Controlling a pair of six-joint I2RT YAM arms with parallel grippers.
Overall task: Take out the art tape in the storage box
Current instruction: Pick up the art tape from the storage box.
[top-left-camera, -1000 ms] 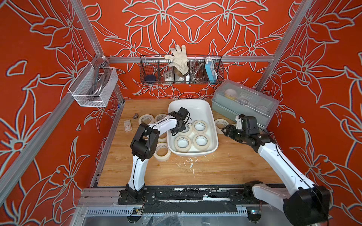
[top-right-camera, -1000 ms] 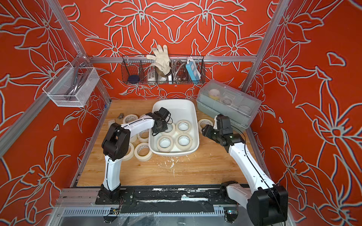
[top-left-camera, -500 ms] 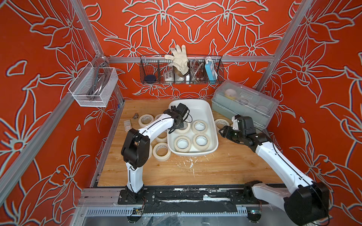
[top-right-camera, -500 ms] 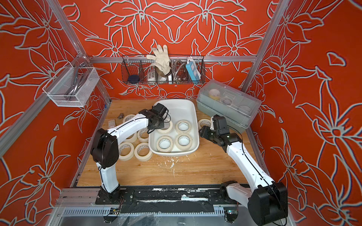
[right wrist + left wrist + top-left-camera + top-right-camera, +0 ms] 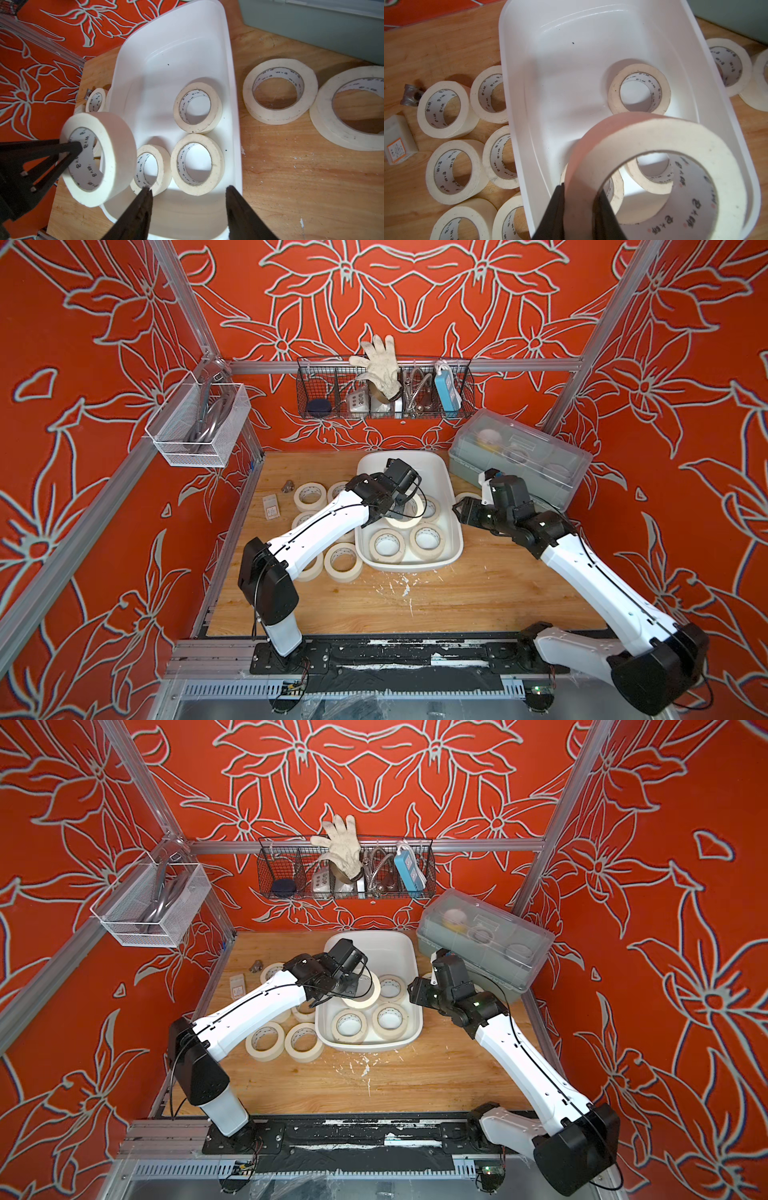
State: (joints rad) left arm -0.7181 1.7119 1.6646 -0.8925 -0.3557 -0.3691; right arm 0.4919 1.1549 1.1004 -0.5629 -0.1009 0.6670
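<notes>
A roll of art tape [image 5: 654, 145] is pinched across its wall by the left gripper [image 5: 580, 191], above the storage box [image 5: 571, 62] near its left side; three rolls [image 5: 197, 108] lie flat inside. The right gripper [image 5: 188, 188] is held part-open at the right rim. Rolls are judged light, stiff and easily gripped

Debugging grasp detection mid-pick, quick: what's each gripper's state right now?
Left gripper: shut on a tape roll, held over the storage box.
Right gripper: open, empty.
</notes>
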